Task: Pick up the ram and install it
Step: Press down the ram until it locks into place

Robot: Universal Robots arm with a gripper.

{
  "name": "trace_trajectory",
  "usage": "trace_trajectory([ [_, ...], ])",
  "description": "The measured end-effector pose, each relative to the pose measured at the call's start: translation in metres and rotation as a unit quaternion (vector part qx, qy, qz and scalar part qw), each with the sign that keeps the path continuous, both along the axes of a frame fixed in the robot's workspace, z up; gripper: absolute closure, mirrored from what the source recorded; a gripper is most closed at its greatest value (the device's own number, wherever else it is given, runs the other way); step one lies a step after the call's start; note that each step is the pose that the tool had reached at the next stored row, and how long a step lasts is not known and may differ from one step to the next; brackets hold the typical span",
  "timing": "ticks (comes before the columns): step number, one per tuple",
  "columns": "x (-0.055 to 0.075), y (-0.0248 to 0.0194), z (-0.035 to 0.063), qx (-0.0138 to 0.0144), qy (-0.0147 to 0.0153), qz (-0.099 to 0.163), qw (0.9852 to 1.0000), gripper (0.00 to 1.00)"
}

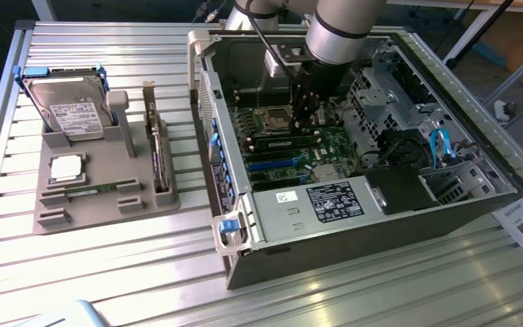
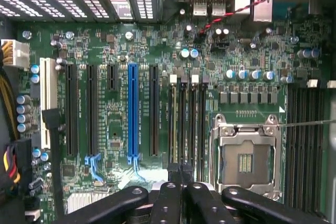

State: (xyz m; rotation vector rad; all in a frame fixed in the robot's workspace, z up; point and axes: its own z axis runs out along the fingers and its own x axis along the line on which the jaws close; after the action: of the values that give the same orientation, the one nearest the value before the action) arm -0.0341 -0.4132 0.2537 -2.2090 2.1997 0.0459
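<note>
Roughly: exterior view, arm hides the pincer (image 1: 309,112) tips inside the case (image 1: 479,204); the ram (image 1: 284,144) looks slotted just beside them. Wrist view, pincer (image 2: 180,174) closed, empty, I see ram (image 2: 175,124) edge-on just beyond, hard to confirm.
</note>
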Motion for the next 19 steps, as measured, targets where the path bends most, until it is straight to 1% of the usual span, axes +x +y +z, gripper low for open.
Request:
trace_trajectory([
  [5, -0.0078, 0.0, 0.0, 0.0, -0.0009, 0.0, 1.0, 0.9],
  [15, -0.0083, -0.0013, -0.0004, -0.0001, -0.0009, 0.0, 1.0, 0.9],
  [19, -0.0092, -0.0013, -0.0072, -0.0001, -0.0009, 0.0, 1.0, 0.9],
])
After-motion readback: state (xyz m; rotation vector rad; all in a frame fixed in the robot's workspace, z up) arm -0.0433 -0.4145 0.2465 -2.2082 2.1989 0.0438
